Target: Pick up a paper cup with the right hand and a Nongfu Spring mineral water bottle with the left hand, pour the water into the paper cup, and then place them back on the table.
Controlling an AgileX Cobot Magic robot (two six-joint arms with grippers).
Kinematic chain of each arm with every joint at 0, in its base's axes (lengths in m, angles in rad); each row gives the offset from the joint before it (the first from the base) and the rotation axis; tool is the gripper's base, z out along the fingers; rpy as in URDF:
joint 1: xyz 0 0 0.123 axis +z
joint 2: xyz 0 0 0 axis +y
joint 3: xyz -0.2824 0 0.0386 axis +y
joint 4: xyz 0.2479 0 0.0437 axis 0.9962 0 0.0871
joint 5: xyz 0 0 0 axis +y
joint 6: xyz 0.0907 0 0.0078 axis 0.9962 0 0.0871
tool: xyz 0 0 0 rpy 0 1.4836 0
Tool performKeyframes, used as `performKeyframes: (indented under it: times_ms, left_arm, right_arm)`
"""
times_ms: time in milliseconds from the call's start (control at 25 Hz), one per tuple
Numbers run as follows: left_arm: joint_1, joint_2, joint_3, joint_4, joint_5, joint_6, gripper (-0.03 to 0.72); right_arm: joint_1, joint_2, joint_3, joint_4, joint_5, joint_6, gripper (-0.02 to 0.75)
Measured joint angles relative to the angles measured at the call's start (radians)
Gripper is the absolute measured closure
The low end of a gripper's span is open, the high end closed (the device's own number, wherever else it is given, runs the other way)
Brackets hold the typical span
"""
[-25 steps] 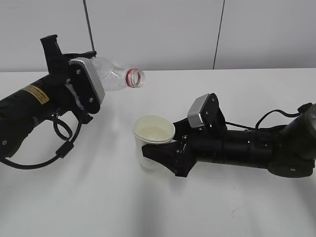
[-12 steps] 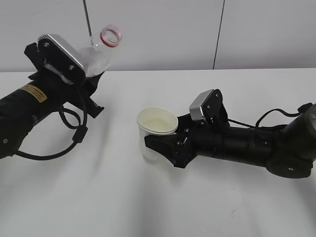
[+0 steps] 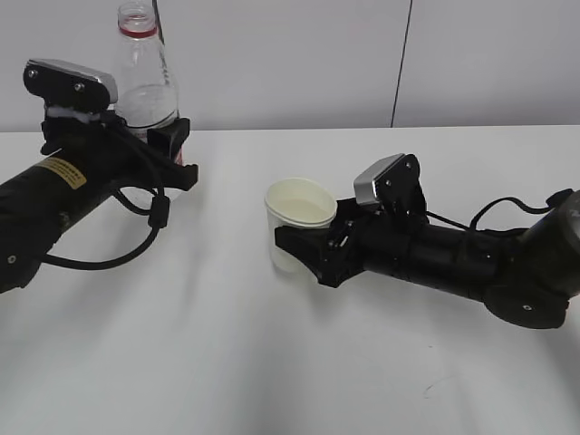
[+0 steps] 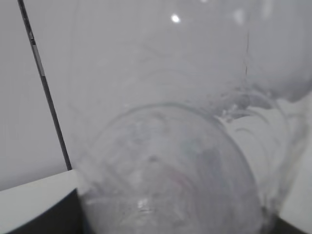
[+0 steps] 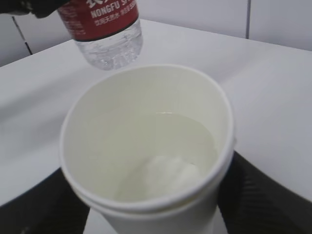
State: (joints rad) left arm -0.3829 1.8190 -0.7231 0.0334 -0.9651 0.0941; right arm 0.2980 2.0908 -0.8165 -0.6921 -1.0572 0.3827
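The clear water bottle with a red neck ring stands upright in my left gripper, which is shut on its lower body at the far left. It fills the left wrist view as a blur; its red label shows in the right wrist view. My right gripper is shut on the off-white paper cup, held low at the table centre. The cup holds some water.
A grey wall with dark vertical seams runs behind the table. A black cable loops under the left arm. A small dark scuff marks the tabletop at the front right.
The left gripper has turned the bottle from lying sideways, mouth toward the cup, to upright. The right gripper has shifted the cup slightly right.
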Motion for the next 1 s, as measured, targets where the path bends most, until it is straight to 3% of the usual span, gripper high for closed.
performKeyframes:
  times_ms: [1000]
  left_arm:
    - [0.000,0.095,-0.001,-0.007,-0.068,-0.012,0.347]
  right_arm:
    - [0.000,0.000,0.000,0.705,0.097,-0.369,0.200]
